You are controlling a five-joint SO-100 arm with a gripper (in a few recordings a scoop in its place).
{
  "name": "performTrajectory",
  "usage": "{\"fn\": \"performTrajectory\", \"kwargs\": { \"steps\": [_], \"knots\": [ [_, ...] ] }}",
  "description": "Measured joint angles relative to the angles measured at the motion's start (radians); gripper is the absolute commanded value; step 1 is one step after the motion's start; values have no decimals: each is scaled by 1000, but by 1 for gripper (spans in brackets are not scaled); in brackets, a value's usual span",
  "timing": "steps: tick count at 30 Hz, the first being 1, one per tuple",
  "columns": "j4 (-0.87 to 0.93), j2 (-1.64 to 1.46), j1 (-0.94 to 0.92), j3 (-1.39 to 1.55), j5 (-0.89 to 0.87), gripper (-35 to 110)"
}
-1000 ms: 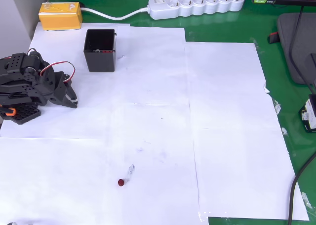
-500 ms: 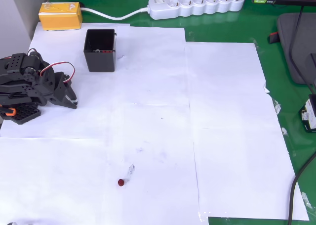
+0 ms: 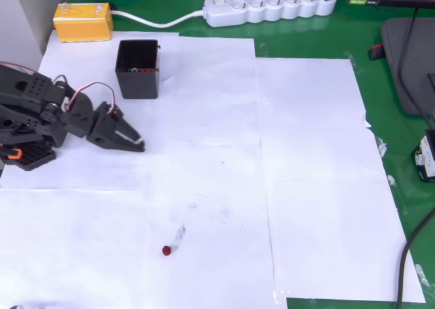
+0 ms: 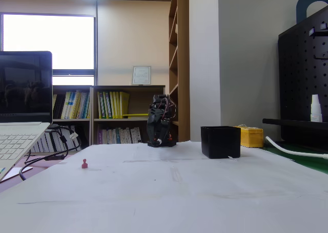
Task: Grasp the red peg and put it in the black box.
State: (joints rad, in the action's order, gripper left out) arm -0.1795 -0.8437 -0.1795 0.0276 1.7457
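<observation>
Peg (image 3: 166, 250) stands upright on the white paper (image 3: 306, 187), its long axis vertical in the fixed view (image 4: 84, 164), well apart from the box (image 3: 138, 68) and toward the overhead view's bottom edge. Gripper (image 3: 138, 144) hangs just below the box in that view, tips together and holding nothing, the peg well apart from it. No writing is legible.

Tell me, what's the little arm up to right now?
Gripper empty, fingers together, well short of the red peg. Peg loose on white paper. Black box waiting, open-topped. Nothing between gripper and peg.
</observation>
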Motion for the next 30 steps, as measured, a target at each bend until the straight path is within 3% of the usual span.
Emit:
{"fn": "performTrajectory", "kwargs": {
  "steps": [9, 17, 25, 30],
  "knots": [
    [-488, -393, -109, 5, -57, 0],
    [-756, -683, -103, 3, -259, 0],
    [-1042, -1006, -155, 86, -282, 0],
    [-1129, -1155, -221, 196, -245, 1]
  ]
}}
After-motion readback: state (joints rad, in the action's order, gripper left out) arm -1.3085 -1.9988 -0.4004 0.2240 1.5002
